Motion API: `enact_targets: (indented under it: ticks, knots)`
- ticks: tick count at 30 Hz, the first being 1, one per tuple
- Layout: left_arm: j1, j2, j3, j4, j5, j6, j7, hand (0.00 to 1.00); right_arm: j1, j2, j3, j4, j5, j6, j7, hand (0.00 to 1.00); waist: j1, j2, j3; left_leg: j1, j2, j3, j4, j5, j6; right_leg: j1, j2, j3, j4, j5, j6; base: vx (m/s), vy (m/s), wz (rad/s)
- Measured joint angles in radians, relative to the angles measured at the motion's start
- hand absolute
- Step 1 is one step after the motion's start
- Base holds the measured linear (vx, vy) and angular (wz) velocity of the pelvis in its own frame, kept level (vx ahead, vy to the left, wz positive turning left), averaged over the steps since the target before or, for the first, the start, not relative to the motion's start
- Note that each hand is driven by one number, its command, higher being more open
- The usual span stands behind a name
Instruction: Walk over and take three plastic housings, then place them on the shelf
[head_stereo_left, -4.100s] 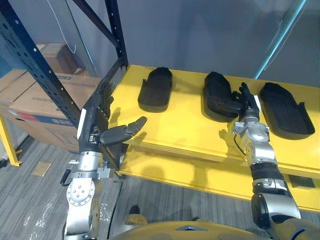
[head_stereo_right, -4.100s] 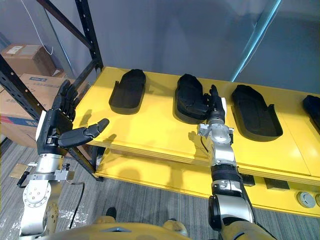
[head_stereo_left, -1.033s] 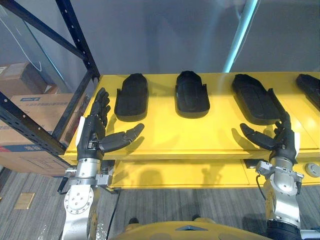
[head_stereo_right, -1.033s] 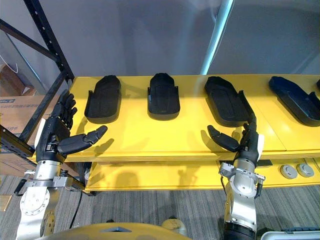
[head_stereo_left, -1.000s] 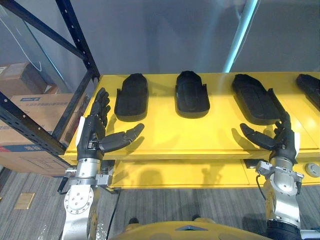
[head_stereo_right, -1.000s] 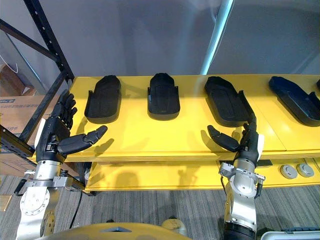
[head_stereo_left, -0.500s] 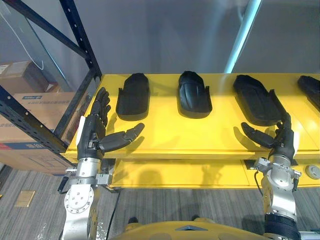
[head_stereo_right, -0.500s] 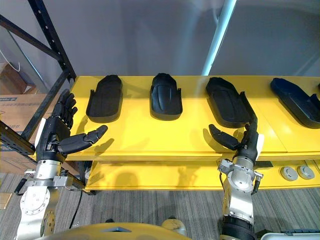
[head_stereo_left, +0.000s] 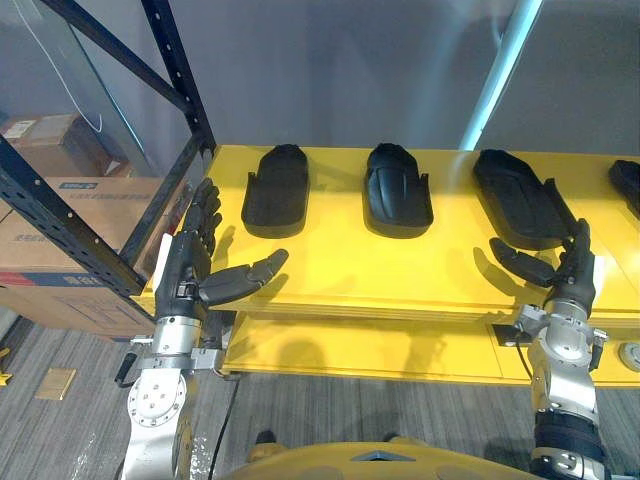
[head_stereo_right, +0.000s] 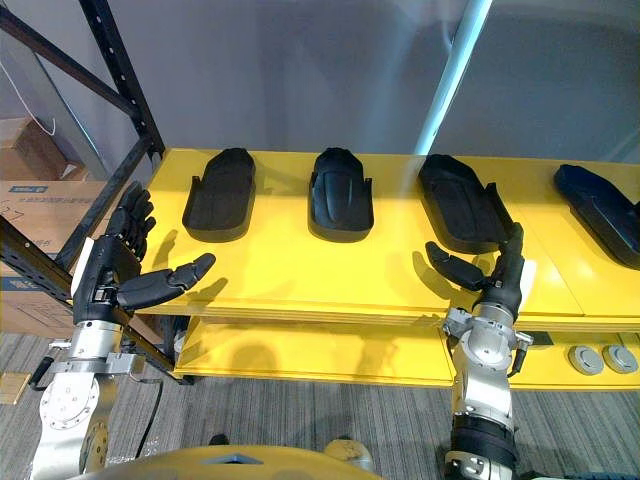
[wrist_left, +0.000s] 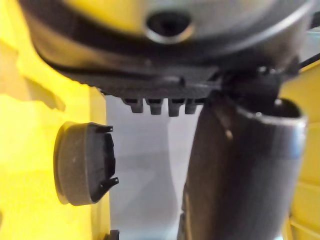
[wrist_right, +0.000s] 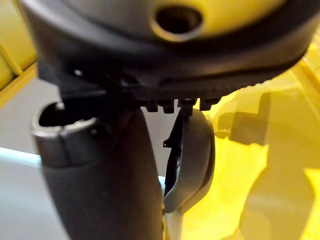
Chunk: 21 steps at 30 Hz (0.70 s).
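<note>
Four plastic housings, the left housing (head_stereo_left: 277, 190), middle housing, right housing and one farther right, lie in a row toward the back of the yellow shelf (head_stereo_left: 350, 275). The left hand (head_stereo_left: 190, 265) and right hand (head_stereo_left: 567, 272) hover at the shelf's front edge, fingers straight and thumbs spread, holding nothing. Likely hazard: the right hand's thumb, near the right housing, could knock it askew if the arm swings.

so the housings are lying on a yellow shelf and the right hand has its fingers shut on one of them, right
No: the right hand is open, fingers straight, and holds nothing, as the right eye view shows. The housings do lie on the yellow shelf.
</note>
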Motion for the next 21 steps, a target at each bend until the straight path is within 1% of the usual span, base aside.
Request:
enact_targets:
  ticks: [8,12,14,15,16,17,18,19,21]
  knots:
    - [0.000,0.002,-0.002,0.000,-0.002,0.000,-0.025,1.00,-0.011,-0.007,-0.003,0.000,0.000,0.000,-0.012,1.00,0.000,0.002,0.004,-0.005,0.000,-0.003,0.000,0.000,0.000,-0.003,0.000,-0.002,0.000,-0.001,0.000,0.00,-0.001,0.00]
    - [0.000,0.002,-0.002,0.000,-0.002,-0.001,-0.026,1.00,-0.010,-0.006,-0.002,-0.007,-0.001,0.000,-0.012,1.00,-0.001,0.003,0.008,-0.004,0.000,0.012,0.000,-0.001,0.000,-0.014,0.000,0.013,0.006,-0.001,0.000,-0.01,-0.003,-0.10]
    - [-0.001,0.001,-0.002,0.000,-0.002,-0.003,-0.025,1.00,0.009,-0.002,-0.002,-0.062,-0.022,-0.001,-0.012,1.00,-0.003,0.008,0.032,0.009,0.001,0.027,0.000,-0.003,0.000,-0.016,0.001,0.029,0.014,-0.002,0.000,-0.02,0.000,-0.20]
    - [-0.001,0.000,-0.005,0.000,-0.002,-0.003,-0.024,1.00,0.046,0.010,-0.003,-0.129,-0.025,-0.003,-0.016,1.00,-0.005,0.012,0.036,0.008,0.001,0.032,0.000,-0.005,0.002,-0.021,0.001,0.033,0.014,-0.002,0.000,-0.02,-0.002,-0.17]
    - [0.000,-0.002,-0.007,0.000,-0.002,-0.003,-0.019,1.00,0.083,0.028,-0.004,-0.191,-0.032,-0.011,-0.022,1.00,-0.006,0.014,0.037,0.008,0.002,0.037,0.000,-0.007,0.001,-0.025,0.002,0.039,0.014,-0.003,0.000,-0.01,-0.002,-0.19]
    - [0.001,-0.003,-0.009,0.000,-0.001,-0.003,-0.004,1.00,0.134,0.065,-0.005,-0.267,-0.033,-0.038,-0.035,1.00,-0.008,0.017,0.038,0.009,0.003,0.047,0.000,-0.009,0.000,-0.031,0.004,0.047,0.014,-0.003,0.000,0.02,0.000,-0.18]
    - [0.001,-0.005,-0.009,0.000,-0.001,-0.003,0.006,1.00,0.159,0.086,-0.006,-0.303,-0.033,-0.052,-0.043,1.00,-0.011,0.017,0.038,0.009,0.004,0.052,0.000,-0.011,-0.001,-0.034,0.005,0.053,0.014,-0.003,0.000,0.03,0.002,-0.21]
    - [0.004,-0.010,-0.010,0.000,0.006,-0.004,0.056,1.00,0.227,0.144,-0.006,-0.374,-0.061,-0.108,-0.070,1.00,-0.024,0.016,0.038,0.010,0.004,0.062,0.000,-0.015,-0.001,-0.038,0.005,0.059,0.014,-0.004,0.000,0.03,0.004,-0.14]
    - [0.011,-0.029,0.002,0.002,0.037,-0.006,0.116,1.00,0.296,0.206,-0.006,-0.433,-0.079,-0.166,-0.102,1.00,-0.035,0.014,0.039,0.010,0.003,0.069,0.000,-0.019,-0.001,-0.042,0.004,0.065,0.014,-0.004,0.001,0.03,0.010,-0.14]
